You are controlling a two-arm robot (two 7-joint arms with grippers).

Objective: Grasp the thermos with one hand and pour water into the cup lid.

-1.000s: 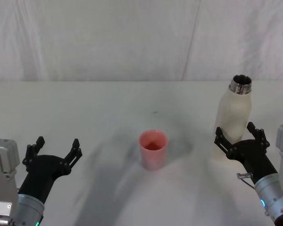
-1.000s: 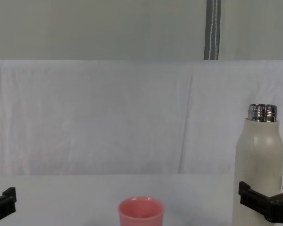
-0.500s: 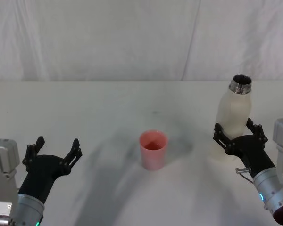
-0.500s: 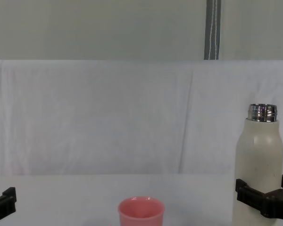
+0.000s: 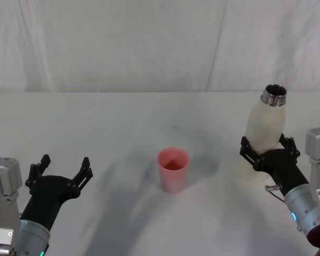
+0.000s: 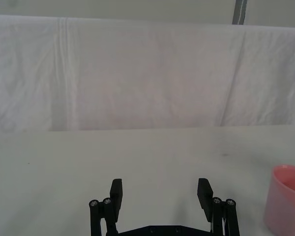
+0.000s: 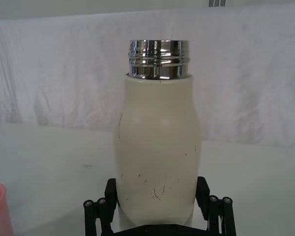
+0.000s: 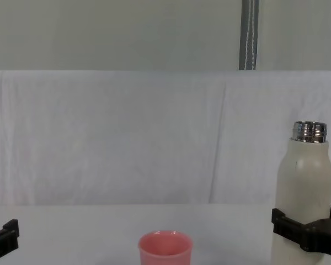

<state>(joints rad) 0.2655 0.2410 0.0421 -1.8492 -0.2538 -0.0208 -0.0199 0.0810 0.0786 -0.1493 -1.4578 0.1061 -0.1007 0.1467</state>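
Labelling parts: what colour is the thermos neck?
Shiny silver steel with thread rings, above the cream-white thermos body. Clearest in the right wrist view.

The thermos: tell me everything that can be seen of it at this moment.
The thermos is a tall cream-white matte bottle with rounded shoulders and a shiny threaded steel neck, uncapped, its mouth open. Small dark scuffs mark its lower body. It stands roughly upright on the white table, to the right of the pink cup lid. The right claw brackets its lower body, one black finger on each side; whether the fingers press it cannot be told.
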